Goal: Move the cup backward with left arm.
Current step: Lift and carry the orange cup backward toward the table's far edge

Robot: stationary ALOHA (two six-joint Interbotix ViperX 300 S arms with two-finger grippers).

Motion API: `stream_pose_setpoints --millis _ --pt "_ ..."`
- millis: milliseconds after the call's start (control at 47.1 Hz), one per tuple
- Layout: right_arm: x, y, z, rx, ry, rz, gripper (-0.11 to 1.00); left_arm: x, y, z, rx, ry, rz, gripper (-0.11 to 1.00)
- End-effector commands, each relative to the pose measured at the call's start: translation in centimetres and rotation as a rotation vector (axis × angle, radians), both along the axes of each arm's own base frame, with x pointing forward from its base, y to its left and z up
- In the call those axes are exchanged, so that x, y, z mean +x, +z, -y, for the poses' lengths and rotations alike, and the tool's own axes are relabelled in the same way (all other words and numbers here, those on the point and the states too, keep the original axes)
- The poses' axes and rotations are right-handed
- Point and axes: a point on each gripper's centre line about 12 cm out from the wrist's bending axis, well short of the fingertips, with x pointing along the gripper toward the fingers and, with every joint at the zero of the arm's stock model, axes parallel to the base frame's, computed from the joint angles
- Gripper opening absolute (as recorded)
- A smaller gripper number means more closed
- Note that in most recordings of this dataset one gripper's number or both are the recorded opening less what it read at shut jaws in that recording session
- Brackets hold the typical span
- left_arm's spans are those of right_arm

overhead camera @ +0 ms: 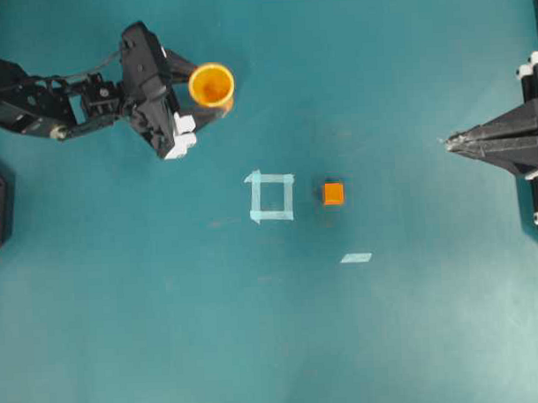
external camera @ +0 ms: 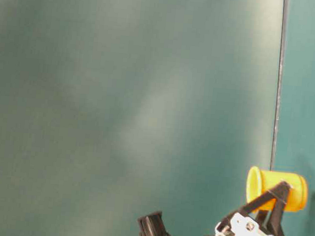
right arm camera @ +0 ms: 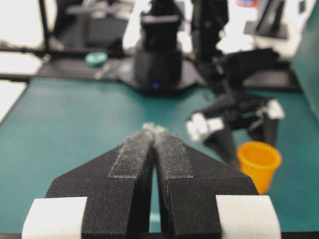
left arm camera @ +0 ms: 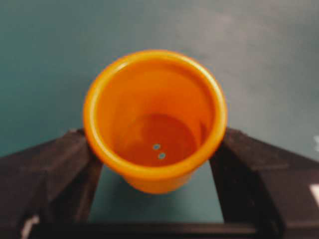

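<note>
The orange-yellow cup [overhead camera: 212,83] stands upright at the back left of the teal table, well behind the tape square. My left gripper [overhead camera: 209,90] reaches in from the left and is shut on it. In the left wrist view the cup [left arm camera: 154,114] fills the middle, and one black finger [left arm camera: 60,169] presses each side of it just under the rim. The table-level view shows the cup [external camera: 275,189] with the fingers [external camera: 271,202] across it. The right wrist view has the cup [right arm camera: 258,163] at lower right. My right gripper [overhead camera: 449,142] rests shut at the right edge.
A small orange cube [overhead camera: 333,194] sits just right of a pale tape square [overhead camera: 271,196] at mid table. A short tape strip [overhead camera: 356,258] lies nearer the front. The right gripper's body shows along the right edge.
</note>
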Motion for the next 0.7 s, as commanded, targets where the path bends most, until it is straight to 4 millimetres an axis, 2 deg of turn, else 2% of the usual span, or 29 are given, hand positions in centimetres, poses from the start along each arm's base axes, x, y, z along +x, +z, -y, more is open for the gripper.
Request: stream_pose_setpoints --millis 0,319,680 --pt "0.2 1.4 0.0 -0.001 0.002 0.035 0.0 0.4 1.0 -1.3 0.017 0.025 0.029 0.65" --pt "0.2 1.5 0.0 0.0 0.002 0.038 0.0 0.2 1.2 -5.3 0.007 0.124 0.0 0.65" --pt "0.2 1.5 0.0 -0.003 0.002 0.04 0.0 0.0 1.7 -8.6 0.011 0.199 0.006 0.65"
